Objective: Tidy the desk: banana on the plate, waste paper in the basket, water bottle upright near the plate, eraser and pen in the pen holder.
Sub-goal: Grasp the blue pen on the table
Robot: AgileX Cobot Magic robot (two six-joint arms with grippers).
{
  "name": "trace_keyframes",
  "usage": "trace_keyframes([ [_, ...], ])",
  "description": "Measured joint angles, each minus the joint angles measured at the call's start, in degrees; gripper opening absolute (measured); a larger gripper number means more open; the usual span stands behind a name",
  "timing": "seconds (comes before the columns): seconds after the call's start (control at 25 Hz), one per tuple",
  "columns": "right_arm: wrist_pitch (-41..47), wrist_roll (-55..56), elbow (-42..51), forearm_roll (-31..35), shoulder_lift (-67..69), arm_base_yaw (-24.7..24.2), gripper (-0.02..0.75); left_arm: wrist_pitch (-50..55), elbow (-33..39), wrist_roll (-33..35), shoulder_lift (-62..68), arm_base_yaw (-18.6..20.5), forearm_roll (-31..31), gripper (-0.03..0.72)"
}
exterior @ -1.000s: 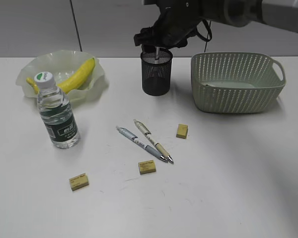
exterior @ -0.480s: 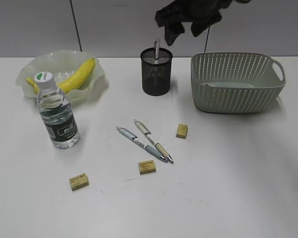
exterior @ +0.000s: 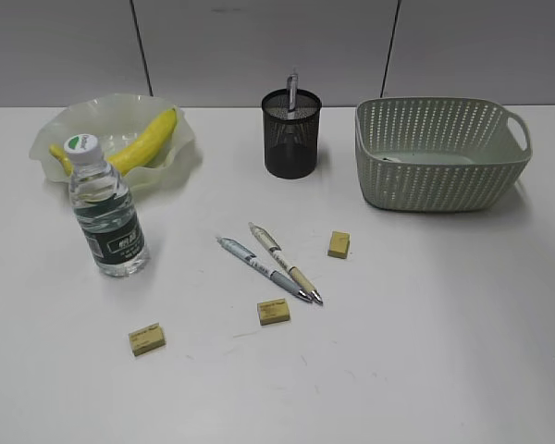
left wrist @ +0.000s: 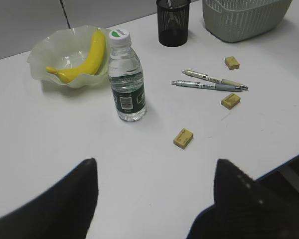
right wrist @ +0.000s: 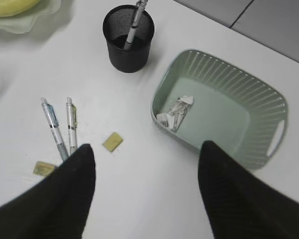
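- Two pens [exterior: 268, 262] lie side by side near the middle of the desk [exterior: 444, 351], tips towards the front edge; three yellowish erasers are scattered round them: one [exterior: 339, 244] just right of the pens, one [exterior: 274, 311] just in front of their tips, one [exterior: 147, 339] off towards the front left corner.
- One pen [right wrist: 134, 22] stands in the pen holder [exterior: 291, 134] at the middle of the back edge, leaning on the mesh rim, which I judge keeps it upright.
- The banana [exterior: 141, 144] lies in the plate [exterior: 51, 139] at the back left corner, cradled by the ruffled rim so it cannot roll.
- The water bottle [exterior: 107, 211] stands upright, cap on, just in front of the plate, so that part looks finished to me.
- The waste paper [right wrist: 175, 112] lies on the floor of the basket [exterior: 439, 176] at the back right corner, seen from my right wrist.
- My right pincer [right wrist: 144, 189] hangs high above the desk between holder and basket, its two dark fingers spread wide and holding nothing.
- My left pincer [left wrist: 154, 194] sits back over the front left part of the desk, fingers likewise spread and empty, well apart from the bottle.
- Neither arm shows in the exterior view.
- By my reckoning, what remains is the two pens and three erasers, all bound for the holder.
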Motion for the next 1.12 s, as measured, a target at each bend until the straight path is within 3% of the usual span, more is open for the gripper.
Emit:
trace_keyframes([
  [0.28, 0.2, -0.6, 19.7, -1.6, -21.3, 0.0, 0.454, 0.0, 0.0, 0.0, 0.0, 0.0, 0.0, 0.541],
  [0.68, 0.5, -0.7, 52.3, -2.4, -55.6, 0.0, 0.447, 0.0, 0.0, 0.0, 0.0, 0.0, 0.0, 0.54],
  [1.12, -2.4, -0.9, 77.0, -2.4, -87.8, 0.0, 0.447, -0.6, -0.2, 0.0, 0.0, 0.0, 0.1, 0.524],
])
